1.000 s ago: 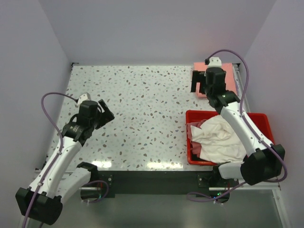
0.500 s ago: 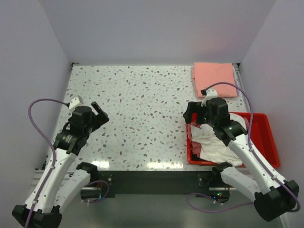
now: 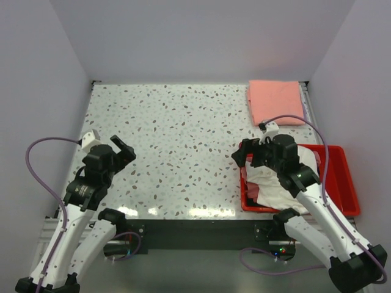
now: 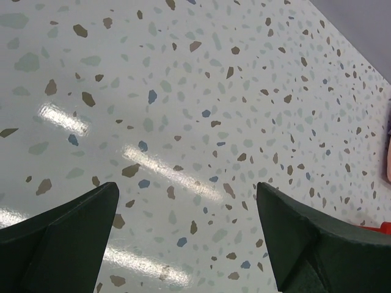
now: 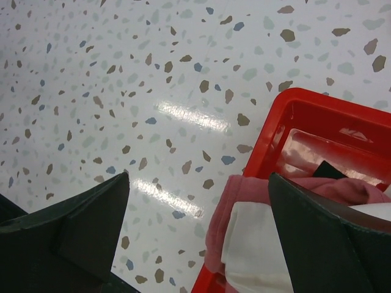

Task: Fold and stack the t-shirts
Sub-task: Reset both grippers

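A folded salmon-pink t-shirt (image 3: 275,101) lies flat at the table's far right corner. A crumpled cream-white t-shirt (image 3: 275,180) fills the red bin (image 3: 339,177), with a pink one (image 5: 235,207) draped over the bin's near-left rim beneath it. My right gripper (image 3: 249,154) hangs open over the bin's left edge, and nothing sits between its fingers (image 5: 91,226). My left gripper (image 3: 122,148) is open above bare table at the left. In the left wrist view its dark fingers (image 4: 67,226) frame only speckled tabletop.
The speckled terrazzo table (image 3: 177,146) stretches between both arms. Grey walls close in the back and both sides. A dark rail (image 3: 195,229) runs along the near edge, where the arm bases stand.
The right arm has pulled back from the folded salmon-pink t-shirt to the bin's left edge. The left arm has drawn back towards the near left. Both grippers stayed open.
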Motion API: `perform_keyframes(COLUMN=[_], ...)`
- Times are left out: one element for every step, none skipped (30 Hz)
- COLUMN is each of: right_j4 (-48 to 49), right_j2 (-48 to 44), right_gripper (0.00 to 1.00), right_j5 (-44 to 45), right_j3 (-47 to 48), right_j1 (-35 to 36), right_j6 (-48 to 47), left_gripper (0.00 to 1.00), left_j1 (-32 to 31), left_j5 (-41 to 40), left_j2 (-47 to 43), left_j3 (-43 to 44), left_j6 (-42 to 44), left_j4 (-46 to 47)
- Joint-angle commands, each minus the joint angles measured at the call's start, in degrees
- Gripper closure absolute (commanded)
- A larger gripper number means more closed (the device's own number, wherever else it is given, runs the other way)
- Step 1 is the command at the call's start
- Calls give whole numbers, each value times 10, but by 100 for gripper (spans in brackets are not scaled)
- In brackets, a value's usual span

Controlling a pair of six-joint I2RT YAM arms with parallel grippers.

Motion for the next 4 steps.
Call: perform_keyframes(right_j4=[32, 35, 39, 40], right_j2=[-11, -9, -7, -5], right_gripper=[1, 1, 1, 1], right_j5=[-7, -5, -3, 0], right_j3=[-7, -7, -5, -2], right_j1=[-1, 0, -1, -1], right_j6=[5, 4, 6, 13], left_gripper=[0, 0, 0, 0], left_j1=[2, 2, 2, 2], left_j5=[-18, -17, -16, -16], left_j2=[2, 4, 6, 7], left_j3=[0, -1, 0, -2], left_j6=[-11, -12, -12, -12], left_j4=[-9, -8, -7, -4])
